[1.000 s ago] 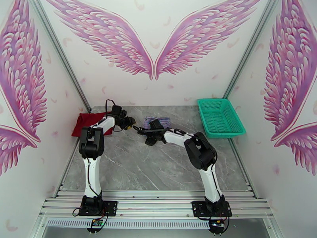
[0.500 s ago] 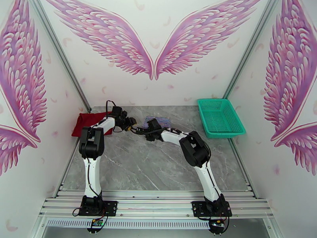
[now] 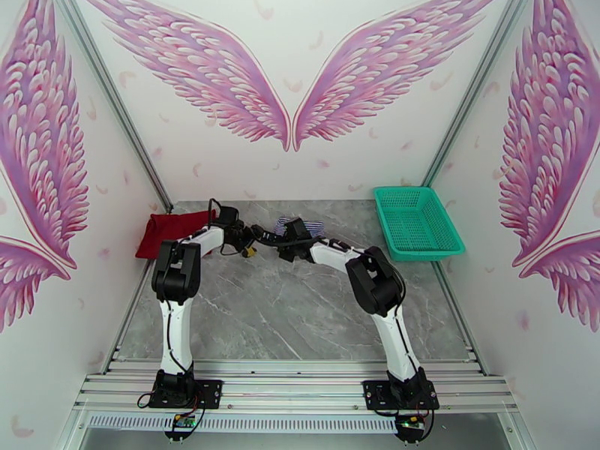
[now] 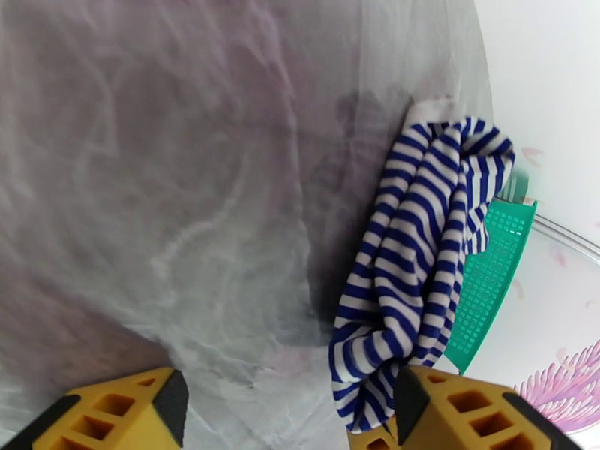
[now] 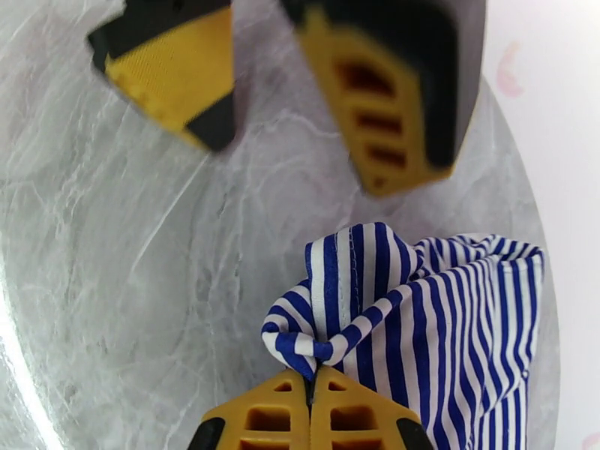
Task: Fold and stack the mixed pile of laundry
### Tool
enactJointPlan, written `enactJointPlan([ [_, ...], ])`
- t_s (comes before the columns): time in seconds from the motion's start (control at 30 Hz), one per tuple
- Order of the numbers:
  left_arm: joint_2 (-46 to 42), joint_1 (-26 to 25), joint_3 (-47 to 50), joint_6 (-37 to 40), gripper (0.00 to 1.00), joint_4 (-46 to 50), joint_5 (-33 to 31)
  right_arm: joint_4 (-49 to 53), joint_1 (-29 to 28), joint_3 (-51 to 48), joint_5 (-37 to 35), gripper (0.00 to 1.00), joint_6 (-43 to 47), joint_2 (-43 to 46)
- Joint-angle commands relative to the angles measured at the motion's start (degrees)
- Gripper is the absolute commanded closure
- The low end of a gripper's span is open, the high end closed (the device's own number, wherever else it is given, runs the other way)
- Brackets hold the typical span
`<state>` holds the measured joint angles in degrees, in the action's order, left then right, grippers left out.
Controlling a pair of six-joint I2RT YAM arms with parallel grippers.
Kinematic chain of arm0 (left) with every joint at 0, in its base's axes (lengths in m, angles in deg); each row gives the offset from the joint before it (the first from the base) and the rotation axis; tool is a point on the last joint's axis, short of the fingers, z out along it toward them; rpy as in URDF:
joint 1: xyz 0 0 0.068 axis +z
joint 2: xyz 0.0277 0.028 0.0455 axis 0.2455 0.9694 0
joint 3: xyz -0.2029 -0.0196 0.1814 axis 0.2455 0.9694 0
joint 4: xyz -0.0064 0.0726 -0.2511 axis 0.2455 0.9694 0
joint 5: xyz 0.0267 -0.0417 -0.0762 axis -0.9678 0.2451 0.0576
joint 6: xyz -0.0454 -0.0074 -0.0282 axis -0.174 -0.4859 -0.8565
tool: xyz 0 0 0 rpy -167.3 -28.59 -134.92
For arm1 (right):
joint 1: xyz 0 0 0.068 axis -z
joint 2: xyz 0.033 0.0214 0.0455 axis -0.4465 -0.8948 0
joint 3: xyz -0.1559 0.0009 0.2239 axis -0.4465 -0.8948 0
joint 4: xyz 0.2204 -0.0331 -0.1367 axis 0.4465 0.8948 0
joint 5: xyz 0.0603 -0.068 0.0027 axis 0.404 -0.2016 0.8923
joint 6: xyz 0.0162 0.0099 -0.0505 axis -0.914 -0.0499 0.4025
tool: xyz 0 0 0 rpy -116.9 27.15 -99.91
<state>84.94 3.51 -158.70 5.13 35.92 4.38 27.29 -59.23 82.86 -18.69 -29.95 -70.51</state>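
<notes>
The right tool [image 5: 311, 380] is clenched on a fold of the striped shirt [image 5: 427, 316], bunched at the far middle of the worktop [image 3: 300, 316]. The left tool [image 4: 289, 403] stands released, jaws wide, beside it; the dark red T-shirt [image 3: 169, 228] lies far left.

The top camera looks down from high behind the arm bases [image 3: 187, 388] and sees the whole table [image 3: 300, 316] from far. The left wrist camera is close over the table and faces past the left fingers [image 4: 112, 414] toward the striped shirt [image 4: 420, 241] and the basket [image 4: 487, 286]. The right wrist camera is very near the same shirt, looking along the right fingers [image 5: 315, 414]. All three views share the shirt and the table.
</notes>
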Motion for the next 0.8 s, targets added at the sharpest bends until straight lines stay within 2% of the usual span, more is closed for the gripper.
enactJointPlan([
  [0.0,-1.5,-1.4,0.4,-7.7,0.16,-6.4,0.6,-1.8,0.1,-1.8,2.9,1.00,-1.4,3.0],
  [0.1,-0.3,-2.3,0.3,-11.9,0.15,-10.1,0.4,-1.9,0.2,-2.5,3.5,1.00,-1.4,3.2],
  [0.33,2.4,-4.7,-2.3,-18.2,0.15,-12.0,-0.8,-3.1,0.4,-3.6,3.5,1.00,-1.8,3.7],
  [0.5,3.1,-6.5,-3.3,-18.4,0.20,-7.7,-2.6,-4.3,0.6,-3.5,4.0,1.00,-3.0,4.4],
  [0.77,2.7,-6.6,-3.9,-17.7,0.18,-5.0,-4.3,-4.7,1.2,-3.3,4.8,1.00,-3.4,5.0],
])
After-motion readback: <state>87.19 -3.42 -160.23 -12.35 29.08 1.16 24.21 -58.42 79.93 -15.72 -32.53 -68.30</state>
